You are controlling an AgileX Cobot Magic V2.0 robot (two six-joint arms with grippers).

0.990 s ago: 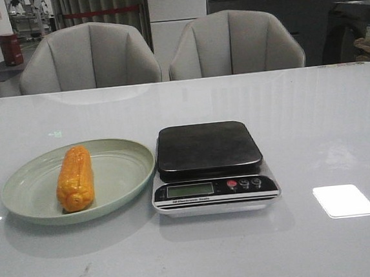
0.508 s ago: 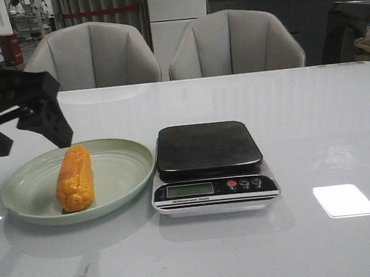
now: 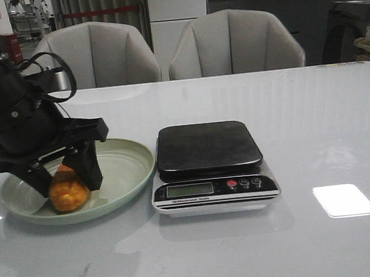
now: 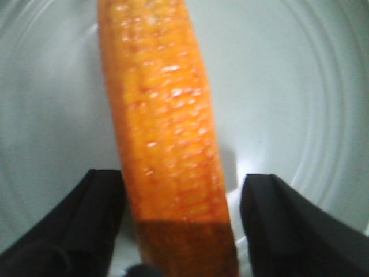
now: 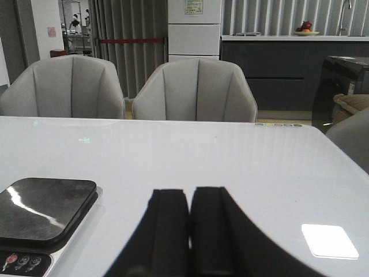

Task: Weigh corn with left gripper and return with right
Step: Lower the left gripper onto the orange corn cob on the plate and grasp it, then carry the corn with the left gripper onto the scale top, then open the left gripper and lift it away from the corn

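The corn (image 3: 67,193), an orange-yellow cob, lies in the pale green plate (image 3: 130,161) left of the scale. My left gripper (image 3: 64,180) is down over the plate, open, with one black finger on each side of the cob. In the left wrist view the corn (image 4: 161,115) runs between the fingers of the left gripper (image 4: 181,180); a gap shows on one side. The scale's black platform (image 3: 206,148) is bare. My right gripper (image 5: 190,194) is shut and empty over the table, right of the scale (image 5: 43,210); it is out of the front view.
The scale's display and buttons (image 3: 215,188) face the front edge. Two grey chairs (image 3: 232,43) stand behind the table. A bright light reflection (image 3: 343,200) lies on the table at the right.
My left arm came in from the left and dropped over the plate, its open fingers now on either side of the corn. The corn and scale have not moved.
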